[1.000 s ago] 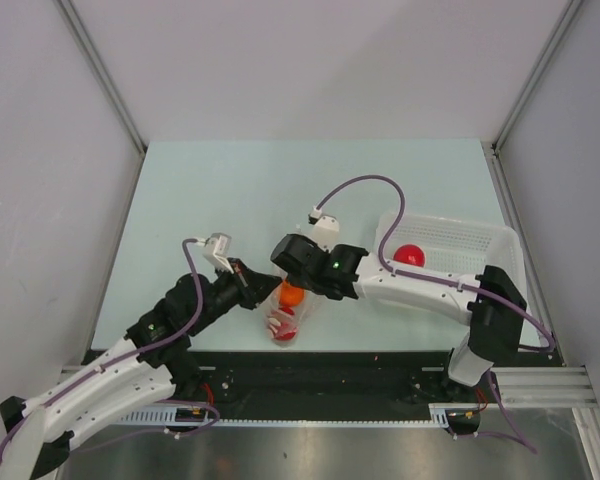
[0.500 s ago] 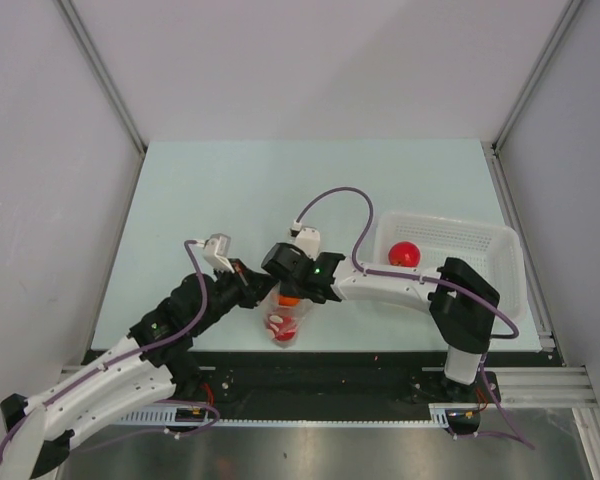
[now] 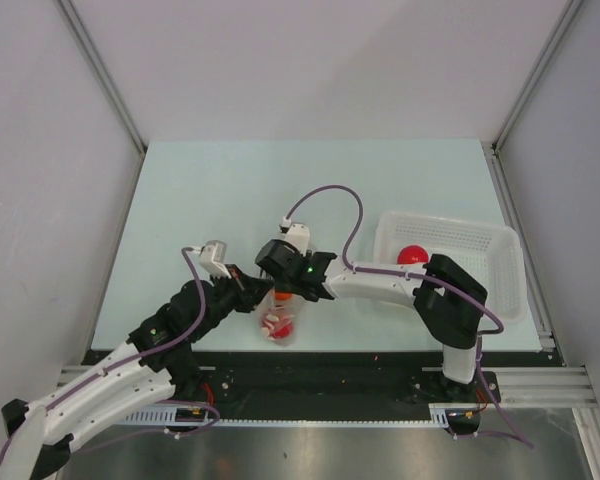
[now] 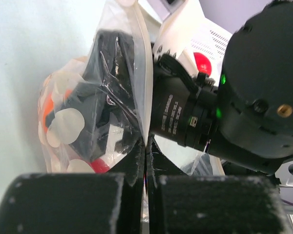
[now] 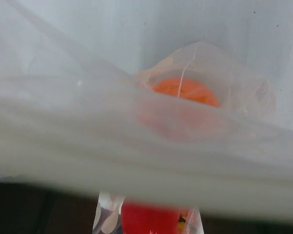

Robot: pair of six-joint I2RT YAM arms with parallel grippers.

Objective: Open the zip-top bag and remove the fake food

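the left gripper (image 4: 146,168) stays clamped tight on one lip of the zip-top bag (image 4: 83,122), the thin plastic pinched flat in its closed jaws, and it has drawn slightly back toward its own base, taking the bag with it. the bag sits just ahead of its tips, crinkled, its polka-dotted wall bulging off to that gripper's left. the bigger change is to its right: over the last second the right gripper (image 3: 282,288) has swung in from the basket side and now noses down at the bag's mouth, and the left wrist view shows what looks like dark parts of it through the plastic. its jaws stand wide, though whether they are still moving cannot be told, and nothing shows it holding anything. straight ahead of it, past a blurred fold of plastic, lies an orange fruit (image 5: 185,91), with a red fruit (image 5: 149,219) closer in. so this fake food (image 4: 100,165) is still inside the bag, the opening looks done, and a pick seems about to begin. well behind the right gripper, the white basket (image 3: 480,240) holds one red ball (image 3: 412,254).
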